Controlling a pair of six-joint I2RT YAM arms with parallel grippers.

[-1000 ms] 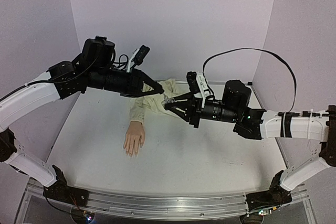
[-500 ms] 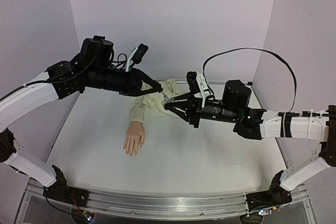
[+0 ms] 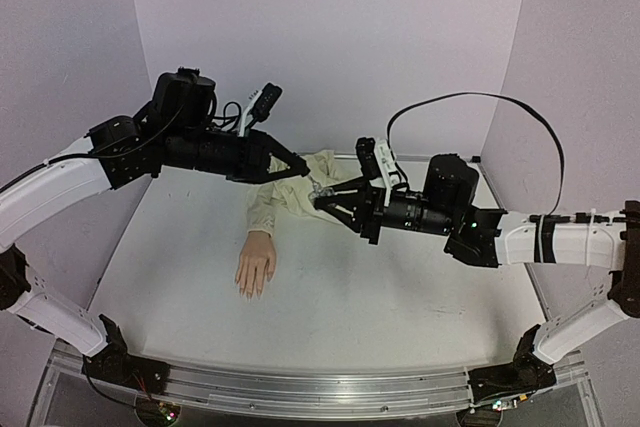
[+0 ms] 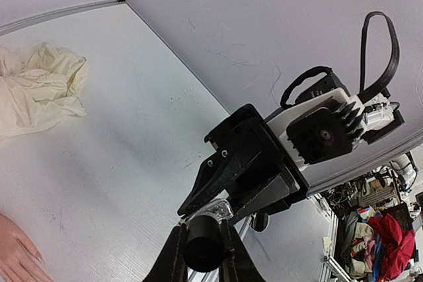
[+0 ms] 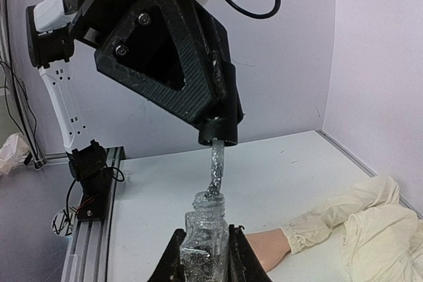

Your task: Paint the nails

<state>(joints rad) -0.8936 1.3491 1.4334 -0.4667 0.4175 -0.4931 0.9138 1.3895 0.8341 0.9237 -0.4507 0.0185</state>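
Both my arms reach inward above the white table. The left gripper is clenched on a round black cap. Its glittery brush is at the mouth of the clear glass bottle, which the right gripper grasps. The nails lie below, on the smooth peach mannequin hand.

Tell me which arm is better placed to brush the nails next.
Left: the left tool holds the brush, tip at the mouth of the bottle the right tool clamps; the mannequin hand lies left of centre.
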